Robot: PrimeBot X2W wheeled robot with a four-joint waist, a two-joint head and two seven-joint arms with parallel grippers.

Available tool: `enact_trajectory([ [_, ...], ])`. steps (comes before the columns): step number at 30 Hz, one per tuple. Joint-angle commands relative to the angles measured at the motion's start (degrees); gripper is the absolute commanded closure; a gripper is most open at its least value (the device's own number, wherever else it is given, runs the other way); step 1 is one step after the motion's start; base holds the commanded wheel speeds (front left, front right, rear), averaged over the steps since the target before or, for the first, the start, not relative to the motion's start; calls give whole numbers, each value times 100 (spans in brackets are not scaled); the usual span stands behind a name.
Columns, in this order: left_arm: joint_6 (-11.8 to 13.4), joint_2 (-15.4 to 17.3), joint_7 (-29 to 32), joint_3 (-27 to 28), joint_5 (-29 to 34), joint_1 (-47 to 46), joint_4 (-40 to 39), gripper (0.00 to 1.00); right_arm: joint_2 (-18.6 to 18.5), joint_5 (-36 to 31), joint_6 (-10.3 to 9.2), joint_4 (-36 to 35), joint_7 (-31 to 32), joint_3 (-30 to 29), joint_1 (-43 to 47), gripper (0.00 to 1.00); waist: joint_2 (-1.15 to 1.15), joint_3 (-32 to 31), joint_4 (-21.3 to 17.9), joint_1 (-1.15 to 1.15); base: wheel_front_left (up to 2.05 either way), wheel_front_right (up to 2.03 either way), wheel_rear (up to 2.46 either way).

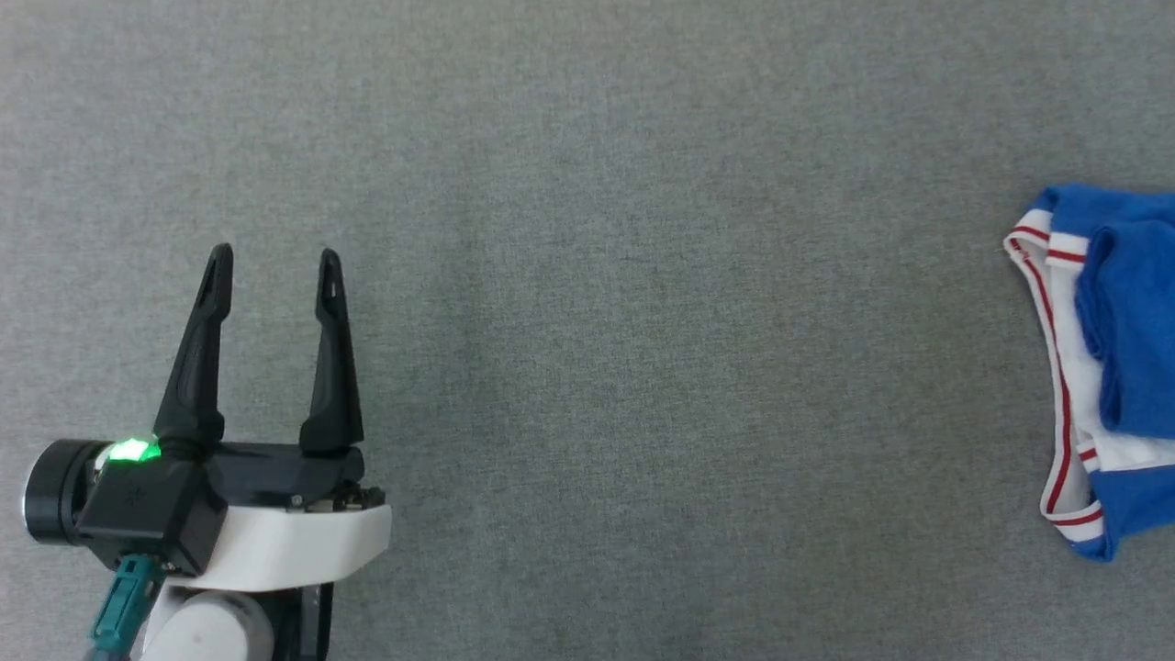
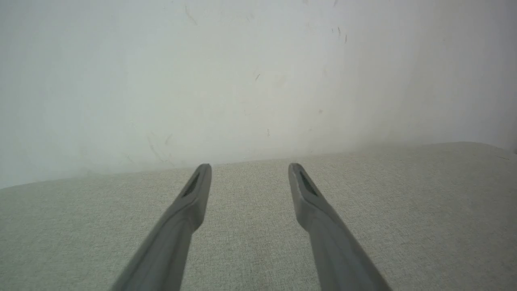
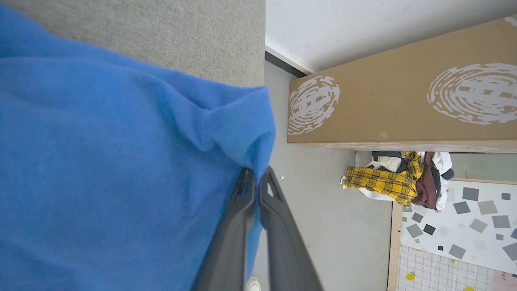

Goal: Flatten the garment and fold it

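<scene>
Broadly, the grey fabric-covered table [image 1: 587,184] stretches bare away from the garment [image 1: 1115,367], which lies bunched at the table's right side, cut off by the edge of the head view. Its visible part is doubled over on itself, and the red-striped white trim marks the side that faces the robot's left. That part's long axis runs away from the robot rather than across it, though the rest is hidden, so the garment's whole lie cannot be told.

In the right wrist view the blue cloth [image 3: 101,161] hangs in front of the camera, and beyond it stand a cardboard box [image 3: 404,101] and a heap of clothes [image 3: 396,178] on the floor.

The left gripper [image 1: 275,257] sits well apart from the garment, on its trimmed side, fingers spread wide and holding nothing. The right gripper [image 3: 257,178] is at the garment itself, its fingers pressed nearly together on a blue edge, with folds gathering at the tips.

The right arm is therefore much the nearer. Flattening will likely need the cloth drawn toward the left gripper.
</scene>
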Motion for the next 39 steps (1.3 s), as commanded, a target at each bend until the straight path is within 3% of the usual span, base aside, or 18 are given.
enact_trajectory([
  [1, 41, 12, -13, 8, 64, -120, -22, 0, 38, -57, -12, 165, -92, -43, -170, 100, 0, 135, 6, -1, 0, 0, 0],
  [6, 11, 83, -4, -47, 165, -157, 2, 0, 37, -151, -12, 463, -326, -55, -264, 97, 0, 134, -4, -1, 0, 0, 0],
  [7, -27, 96, -23, -85, 180, -171, -3, 0, 40, -182, -12, 524, -399, -60, -295, 56, 0, 115, -7, -1, 0, 0, 0],
  [8, -27, 91, -27, -98, 183, -170, 9, 0, 49, -214, -12, 580, -487, -65, -326, 0, 0, 90, -11, -1, 0, 0, 0],
  [16, 61, 99, 34, -177, 268, -55, 212, 0, 183, -122, -12, 1087, -1102, 77, -421, 0, 0, -554, -18, -1, 0, 0, 0],
  [21, 148, 50, 5, -207, 288, 67, 342, 0, 501, 52, -12, 1003, -1519, -86, -311, 0, 0, -961, -1, -1, 0, 0, 0],
  [26, 198, 1, -43, -225, 176, 353, 532, 0, 1204, 312, -12, 497, -2012, -458, 60, 0, 0, -1527, 20, -1, 0, 0, 0],
  [32, 256, 43, -50, -171, 18, 796, 553, 0, 2297, 299, -12, -770, -2365, -907, 715, 0, 0, -2074, 48, -1, 0, 0, 0],
  [39, 310, 44, -27, -142, -186, 1260, 500, 0, 3461, 135, -12, -2177, -2431, -772, 1512, 0, 0, -2481, 93, -1, 0, 0, 0],
])
